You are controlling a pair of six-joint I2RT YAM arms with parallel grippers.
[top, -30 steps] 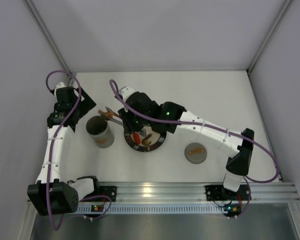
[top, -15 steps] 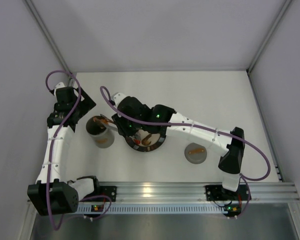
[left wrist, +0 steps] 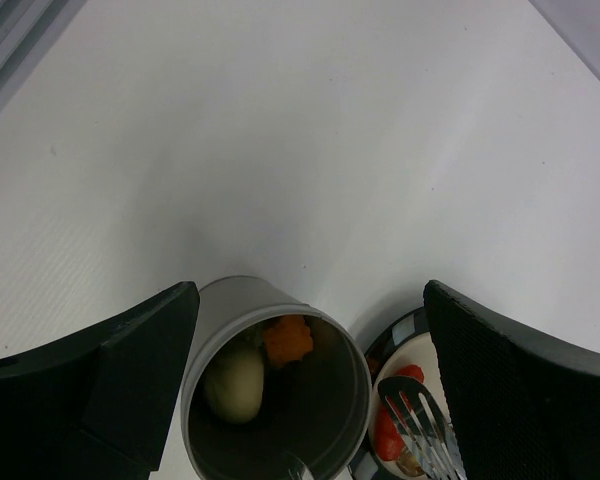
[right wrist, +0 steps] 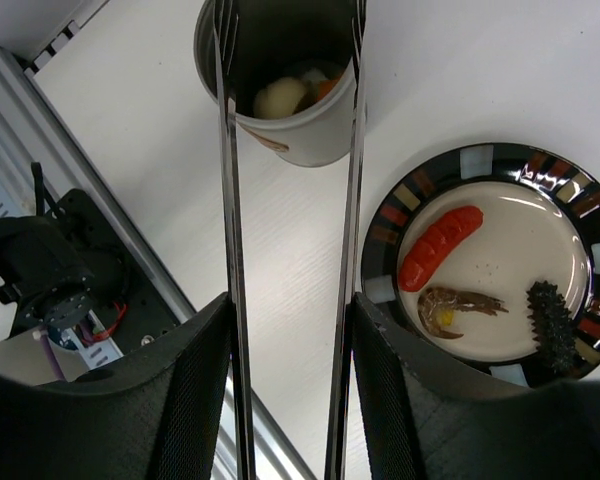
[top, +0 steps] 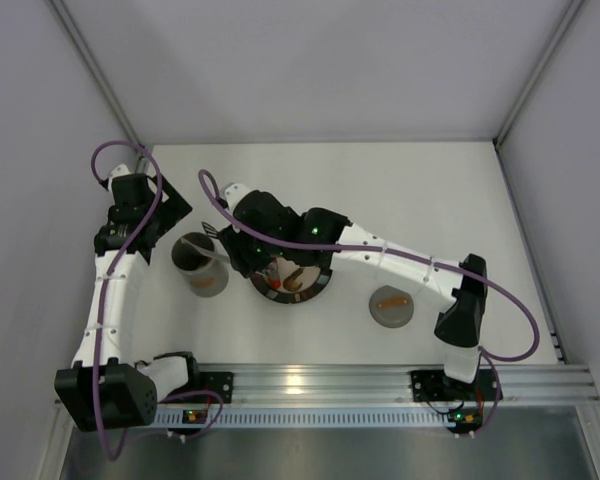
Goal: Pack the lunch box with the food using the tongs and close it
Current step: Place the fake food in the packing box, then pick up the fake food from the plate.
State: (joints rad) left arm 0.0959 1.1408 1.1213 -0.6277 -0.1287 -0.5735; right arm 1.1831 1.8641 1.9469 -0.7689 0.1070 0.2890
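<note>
One lunch box (left wrist: 330, 410) stands between the left claw's (left wrist: 310, 300) wide-spread fingers, with two food pieces inside: a white lump (left wrist: 235, 385) and an orange piece (left wrist: 288, 340). The right claw (right wrist: 292, 310) grips one pair of tongs (right wrist: 230, 200), its tips ahead over the box. Three more food pieces lie on one plate (right wrist: 380, 240) beside it.

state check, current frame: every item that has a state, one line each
lunch box: upright, open, white lump and orange piece inside
plate: holds red sausage, brown piece, dark piece
lid: off, lying on the table right of the plate
tongs: gripped, arms spread, tips near the lunch box rim, nothing between them
left gripper: open, empty
right gripper: part open, holding the tongs
</note>
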